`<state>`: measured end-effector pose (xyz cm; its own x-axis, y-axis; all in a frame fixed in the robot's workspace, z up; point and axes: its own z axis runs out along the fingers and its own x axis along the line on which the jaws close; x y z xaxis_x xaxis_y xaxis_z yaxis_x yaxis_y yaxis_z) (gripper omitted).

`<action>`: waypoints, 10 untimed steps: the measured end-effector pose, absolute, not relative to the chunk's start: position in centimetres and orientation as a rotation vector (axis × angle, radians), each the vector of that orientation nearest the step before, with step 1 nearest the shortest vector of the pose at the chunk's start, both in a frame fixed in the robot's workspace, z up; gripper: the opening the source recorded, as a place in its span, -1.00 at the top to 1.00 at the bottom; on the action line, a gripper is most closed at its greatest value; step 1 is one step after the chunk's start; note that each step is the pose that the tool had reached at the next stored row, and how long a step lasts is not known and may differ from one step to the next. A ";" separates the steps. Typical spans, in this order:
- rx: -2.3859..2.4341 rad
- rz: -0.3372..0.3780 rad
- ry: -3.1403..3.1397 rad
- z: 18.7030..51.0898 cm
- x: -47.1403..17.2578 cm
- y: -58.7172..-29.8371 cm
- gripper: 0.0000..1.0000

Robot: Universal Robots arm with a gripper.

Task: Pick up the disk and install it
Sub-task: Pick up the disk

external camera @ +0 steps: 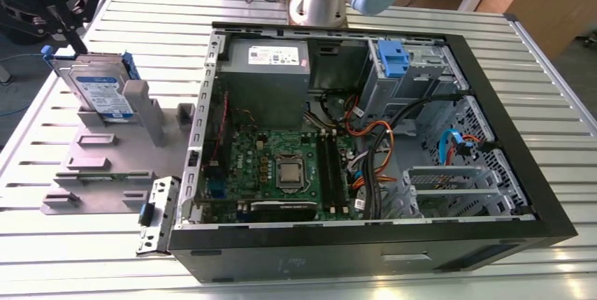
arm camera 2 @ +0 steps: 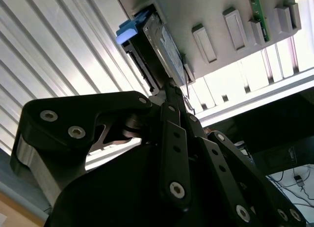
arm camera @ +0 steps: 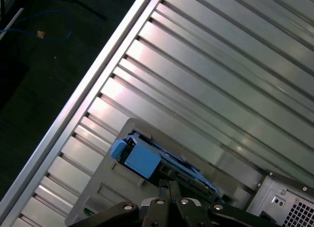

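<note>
Starting at the gripper [external camera: 67, 34]: set at the upper end of the disk [external camera: 98, 90], at about 11 o'clock from its label in the exterior view. Fingers together, but impossible to tell whether clamped on it (no better from either wrist view).

Outward to the disk itself: seated in the grey stand [external camera: 140, 115] on the table [external camera: 84, 265], at roughly 9 o'clock from the open computer case [external camera: 373, 247]. Well apart from the drive bays [external camera: 410, 69] at the case's 1 o'clock corner.

Judged as barely begun. No sign of lifting, with the lower end down among the stand's posts. Pick-up unfinished at best, installation wholly undone.

As for orientation: standing on a short end, with the long axis upright as far as can be judged. In the second wrist view, running straight away from the gripper. Broad labelled face turned toward about 7 o'clock in the exterior view, with the top edge lying across from 9 to 3. Blue rails [external camera: 130, 68] down both long sides.
</note>
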<state>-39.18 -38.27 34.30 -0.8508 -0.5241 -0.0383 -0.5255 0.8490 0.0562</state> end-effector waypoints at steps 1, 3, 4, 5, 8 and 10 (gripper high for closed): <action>-0.856 0.101 2.999 34.3 -39.2 -38.3 0.79; -0.865 0.101 2.996 34.3 -39.2 -38.3 0.79; -0.870 0.101 2.995 34.3 -39.2 -38.3 0.79; -0.875 0.101 2.994 34.3 -39.2 -38.3 0.79; -0.891 0.101 2.989 34.3 -39.2 -38.3 0.79; -0.902 0.101 2.986 34.3 -39.2 -38.3 0.79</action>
<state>-39.18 -38.27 34.30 -0.8329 -0.5521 -0.0383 -0.5535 0.8310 0.0563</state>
